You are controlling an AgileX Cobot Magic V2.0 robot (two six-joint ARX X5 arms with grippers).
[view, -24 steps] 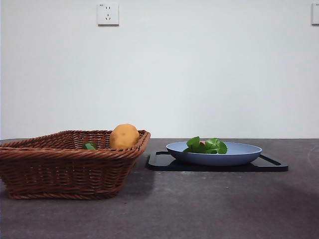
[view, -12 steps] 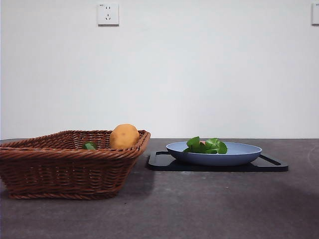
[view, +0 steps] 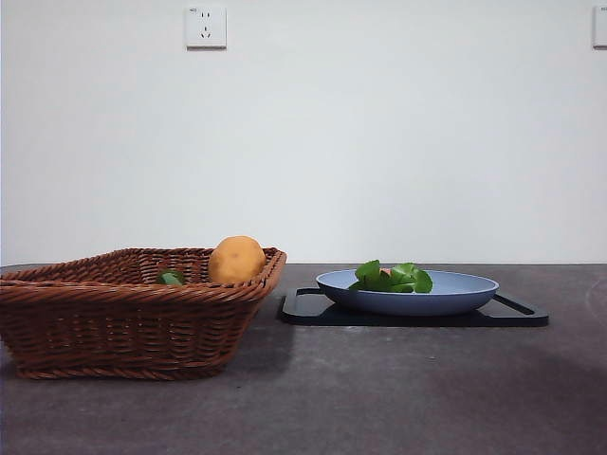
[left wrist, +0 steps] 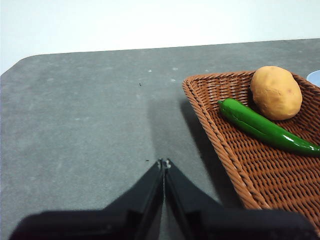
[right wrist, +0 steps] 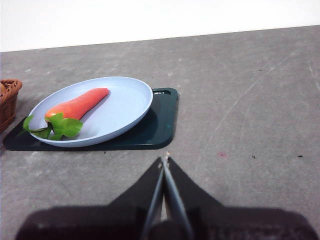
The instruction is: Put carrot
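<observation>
Grey table (view: 379, 398); carrot (right wrist: 75, 107) lying in blue plate (right wrist: 125, 107).

A brown wicker basket (view: 123, 313) stands on the grey table (view: 398, 398); in it lie a potato (view: 236, 259) and a green chili pepper (left wrist: 265, 127), touching. A white wall socket (view: 205, 26) is on the wall.

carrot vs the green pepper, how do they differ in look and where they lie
The carrot is orange with a tuft of green leaves at one end; the pepper is plain glossy green all over. The carrot lies alone on the blue plate, while the pepper lies in the wicker basket beside a potato. Both are long, tapered, lying flat, and no gripper holds either.
</observation>
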